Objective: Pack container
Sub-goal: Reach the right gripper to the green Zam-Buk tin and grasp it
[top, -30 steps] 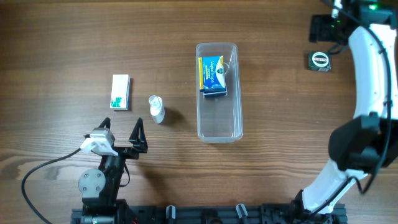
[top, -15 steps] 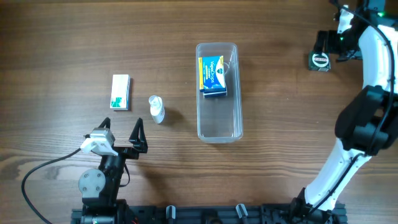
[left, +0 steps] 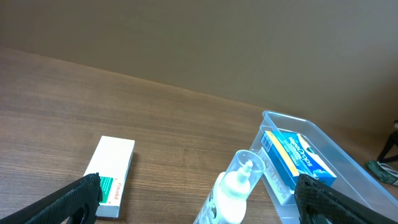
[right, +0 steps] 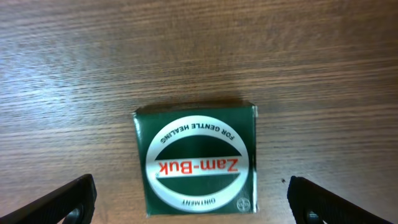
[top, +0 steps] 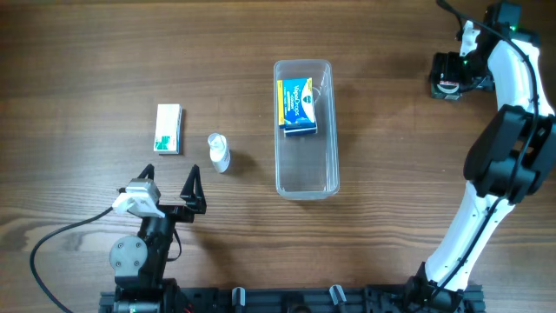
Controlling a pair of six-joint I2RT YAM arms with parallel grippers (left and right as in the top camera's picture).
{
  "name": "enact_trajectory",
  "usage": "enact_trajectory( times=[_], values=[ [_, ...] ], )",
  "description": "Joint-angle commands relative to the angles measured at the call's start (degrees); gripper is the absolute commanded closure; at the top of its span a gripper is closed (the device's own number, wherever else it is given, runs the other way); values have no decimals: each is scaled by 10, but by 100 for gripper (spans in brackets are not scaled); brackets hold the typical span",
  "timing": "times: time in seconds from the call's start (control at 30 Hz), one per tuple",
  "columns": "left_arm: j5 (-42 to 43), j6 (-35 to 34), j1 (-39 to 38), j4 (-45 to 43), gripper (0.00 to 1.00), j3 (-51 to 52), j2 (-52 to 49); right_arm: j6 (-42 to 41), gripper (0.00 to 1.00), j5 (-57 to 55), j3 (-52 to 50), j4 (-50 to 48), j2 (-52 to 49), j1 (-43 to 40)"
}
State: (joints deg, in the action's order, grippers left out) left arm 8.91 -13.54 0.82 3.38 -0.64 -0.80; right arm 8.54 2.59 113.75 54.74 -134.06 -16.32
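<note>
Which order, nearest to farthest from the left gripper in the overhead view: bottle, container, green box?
1. Bottle, just ahead and to the right of the left gripper.
2. Container, mid-table.
3. Green box, at the far right edge.

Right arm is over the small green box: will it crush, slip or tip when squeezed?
The green box looks like thin printed card, so a hard squeeze would probably dent it. It lies flat and low on the table, so tipping seems unlikely. Its straight sides should grip fairly well.
</note>
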Motion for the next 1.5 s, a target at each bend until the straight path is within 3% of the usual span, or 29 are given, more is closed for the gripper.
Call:
enact_trajectory(
  times=[0.0,0.9,1.17,1.23,1.47],
  values=[
    [5,13,3,1,0,3,4,-12,0,9,1,-1,-27,4],
    [5,13,3,1,0,3,4,-12,1,9,1,-19,-63,4],
    [5,13,3,1,0,3,4,-26,16,9,1,-39,-63,4],
    [5,13,3,1,0,3,4,-26,25,9,1,-39,-63,4],
    [5,13,3,1,0,3,4,-27,31,9,1,-38,-63,4]
  ],
)
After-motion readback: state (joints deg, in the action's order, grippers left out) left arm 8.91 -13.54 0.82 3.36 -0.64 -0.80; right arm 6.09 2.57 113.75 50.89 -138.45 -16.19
